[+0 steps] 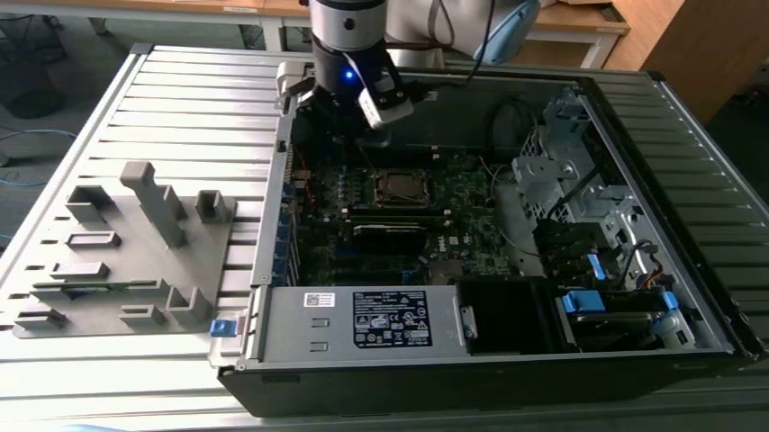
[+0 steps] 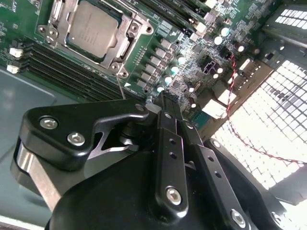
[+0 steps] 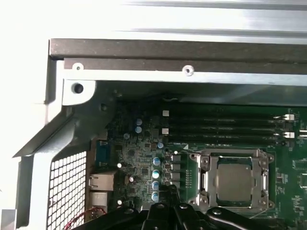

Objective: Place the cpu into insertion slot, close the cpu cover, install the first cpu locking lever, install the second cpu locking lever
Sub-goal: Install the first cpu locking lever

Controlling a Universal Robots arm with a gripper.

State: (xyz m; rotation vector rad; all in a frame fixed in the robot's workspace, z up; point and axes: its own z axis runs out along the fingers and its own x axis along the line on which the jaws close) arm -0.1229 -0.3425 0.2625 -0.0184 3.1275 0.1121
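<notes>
Open black computer case (image 1: 481,382) on ribbed grey table (image 1: 180,99); silvery-grey square cpu (image 2: 93,28) in silver-rimmed insertion slot (image 1: 399,186); black gripper (image 2: 165,103) clenched, empty.

In the exterior view, daylight bleaches the table (image 1: 180,99) at 10 o'clock. The board (image 1: 415,211) at centre sits in shadow, and a blue lamp (image 1: 348,74) glows at 12 o'clock. In the second wrist view the grille (image 2: 273,139) blows out white and the cpu (image 2: 93,28) gleams dully.

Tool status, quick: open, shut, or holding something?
Tool: shut, fingertips together with nothing held, tip close beside the cpu cover.
</notes>
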